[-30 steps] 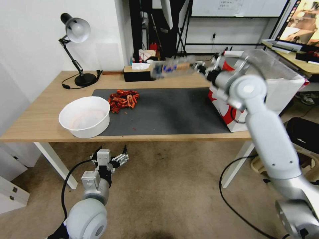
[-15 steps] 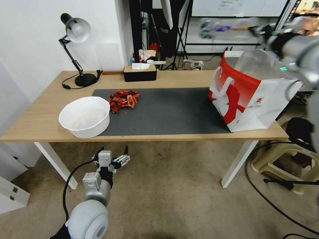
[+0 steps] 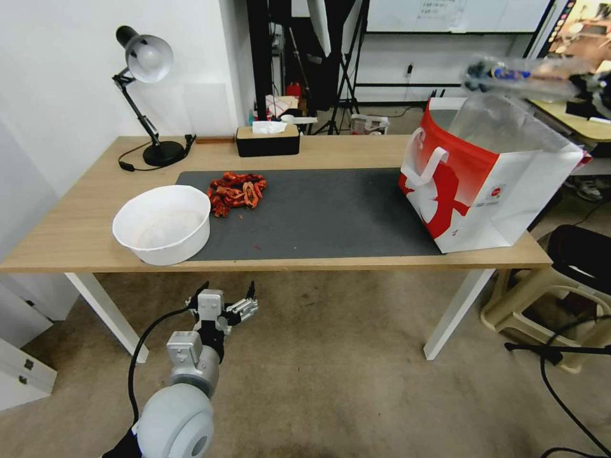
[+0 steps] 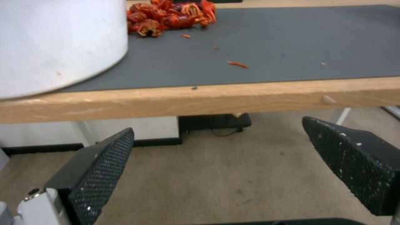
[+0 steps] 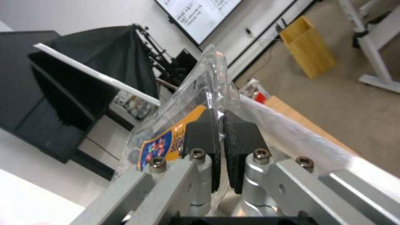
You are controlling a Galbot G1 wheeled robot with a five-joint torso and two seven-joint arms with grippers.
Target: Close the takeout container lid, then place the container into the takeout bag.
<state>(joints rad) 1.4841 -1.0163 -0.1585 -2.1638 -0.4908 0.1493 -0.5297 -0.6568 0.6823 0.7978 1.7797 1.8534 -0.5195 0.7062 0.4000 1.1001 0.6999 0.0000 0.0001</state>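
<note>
- The right gripper (image 5: 219,137) has its two dark fingers (image 5: 199,137) pressed together on a thin clear plastic edge of the takeout container (image 5: 196,103); the plastic sits between the pads with almost no gap.
- In the right wrist view the container runs straight away from the fingers, so its long axis continues the line of the gripper. The colourful sticker (image 5: 164,143) on the lid (image 5: 208,75) lies just beside the fingers.
- In the head view the takeout container (image 3: 515,73) is in the air, above the open top of the takeout bag (image 3: 490,184) and not touching it. It lies almost flat, its long axis going left to right; the free end with the dark blueberries points to the robot's left, and the held end points right, toward the edge of the view.
- The lid looks closed onto the other half, as far as the blur allows me to judge.
- The takeout bag stands upright on the right end of the desk (image 3: 76,235), partly on the dark mat (image 3: 331,216), with its mouth open upward.
- The left gripper (image 3: 226,308) hangs below the front edge of the desk, over the floor, with its fingers (image 4: 104,165) spread wide and nothing between them.
- On the desk there are also a white bowl (image 3: 162,222) and a pile of red crayfish (image 3: 237,191), well apart from the bag.
</note>
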